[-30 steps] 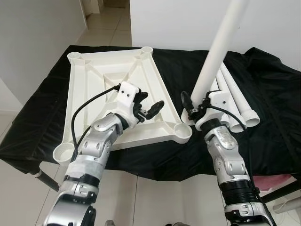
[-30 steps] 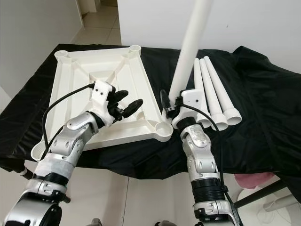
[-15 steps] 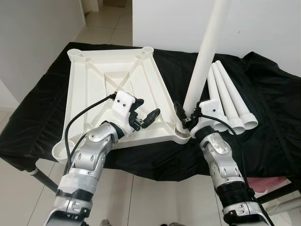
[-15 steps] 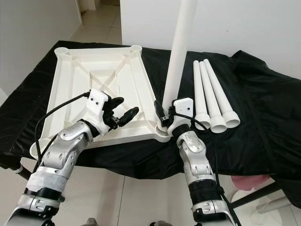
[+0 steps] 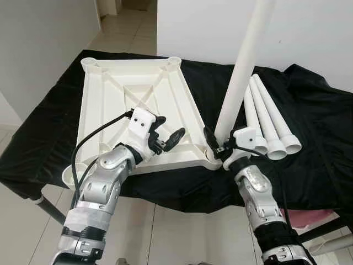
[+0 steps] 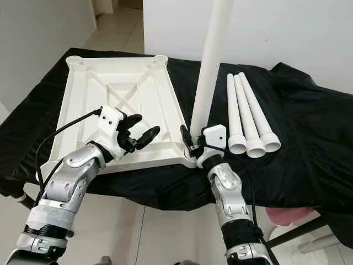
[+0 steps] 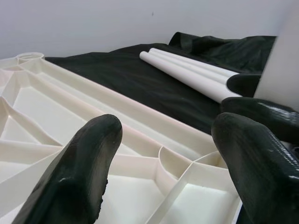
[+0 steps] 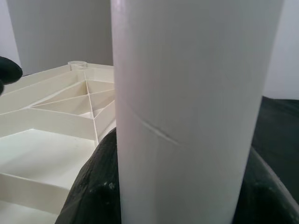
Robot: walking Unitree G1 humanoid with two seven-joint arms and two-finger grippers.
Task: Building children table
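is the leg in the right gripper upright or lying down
Upright, leaning slightly: the leg rises from the right gripper at the tabletop's near corner socket; seating cannot tell.

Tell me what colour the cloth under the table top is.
Black. The cloth shows best in the left eye view, spread under the white table top.

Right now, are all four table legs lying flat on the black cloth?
No: three legs lie flat, while the right tool holds the fourth leg upright.

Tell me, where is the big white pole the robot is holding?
The white pole stands upright in the right gripper, its bottom at the near right corner socket of the upside-down tabletop, with three spare legs lying just to its right.
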